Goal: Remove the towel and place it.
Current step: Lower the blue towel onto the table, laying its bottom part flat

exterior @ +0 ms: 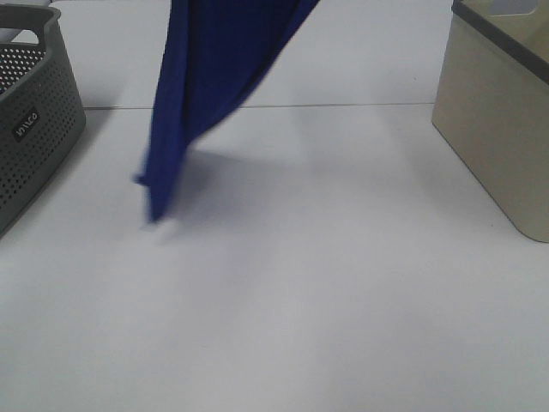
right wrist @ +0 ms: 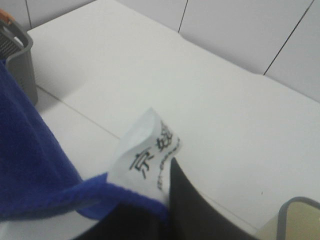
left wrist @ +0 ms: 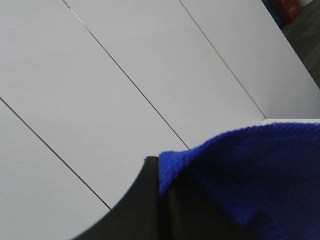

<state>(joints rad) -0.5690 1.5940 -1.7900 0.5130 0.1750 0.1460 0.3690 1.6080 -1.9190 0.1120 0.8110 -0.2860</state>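
Observation:
The royal-blue towel (exterior: 214,60) hangs from above the top edge of the exterior high view, and its lowest corner dangles just over the white table (exterior: 343,292). Neither gripper shows in that view. In the left wrist view my left gripper (left wrist: 162,175) is shut on a towel edge (left wrist: 250,170), with a black finger (left wrist: 140,205) beside the cloth. In the right wrist view my right gripper (right wrist: 167,200) is shut on the towel corner (right wrist: 30,165) that carries the white printed tag (right wrist: 145,155).
A dark grey perforated basket (exterior: 34,129) stands at the left edge; it also shows in the right wrist view (right wrist: 22,60). A beige basket with a grey rim (exterior: 506,112) stands at the right; its corner shows in the right wrist view (right wrist: 300,220).

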